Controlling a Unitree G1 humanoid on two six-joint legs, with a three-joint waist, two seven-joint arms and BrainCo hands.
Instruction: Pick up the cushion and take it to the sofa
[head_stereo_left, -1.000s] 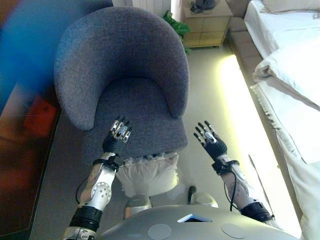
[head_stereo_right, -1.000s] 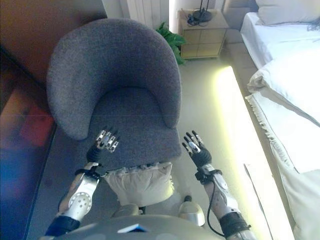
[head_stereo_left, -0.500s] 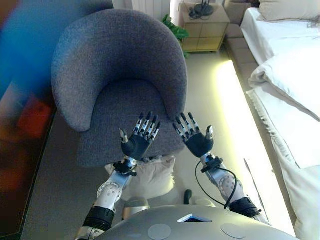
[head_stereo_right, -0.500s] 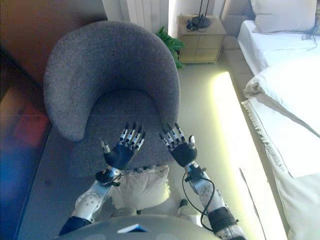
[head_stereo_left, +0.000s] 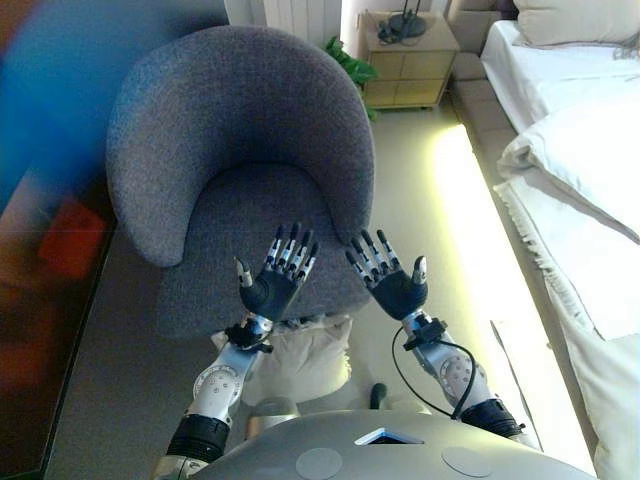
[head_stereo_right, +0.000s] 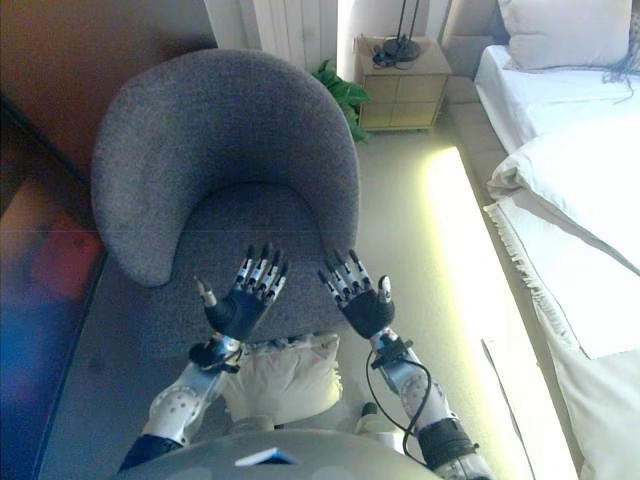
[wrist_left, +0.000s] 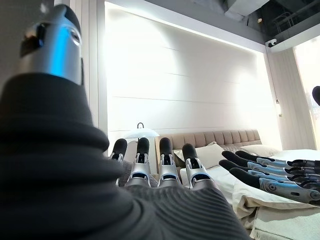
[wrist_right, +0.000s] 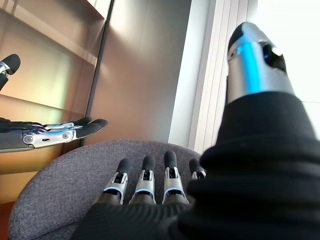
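Observation:
A cream cushion (head_stereo_left: 300, 352) lies on the floor just in front of the grey armchair (head_stereo_left: 240, 150), close to my body and partly hidden by my arms. My left hand (head_stereo_left: 270, 290) and right hand (head_stereo_left: 398, 292) are raised side by side above it, over the chair's front edge, palms up. Both have straight spread fingers and hold nothing. In the left wrist view my left fingers (wrist_left: 160, 165) point at a bed and wall; in the right wrist view my right fingers (wrist_right: 145, 182) point at the armchair's back (wrist_right: 75, 170).
A white bed (head_stereo_left: 580, 150) runs along the right side, with a lit strip of floor beside it. A wooden nightstand (head_stereo_left: 405, 60) and a green plant (head_stereo_left: 350, 60) stand behind the chair. A dark cabinet (head_stereo_right: 40, 220) lines the left.
One second ago the hands were apart, one over the seat and one over the floor on the right. They came together at the middle with palms turned up, and have barely moved since.

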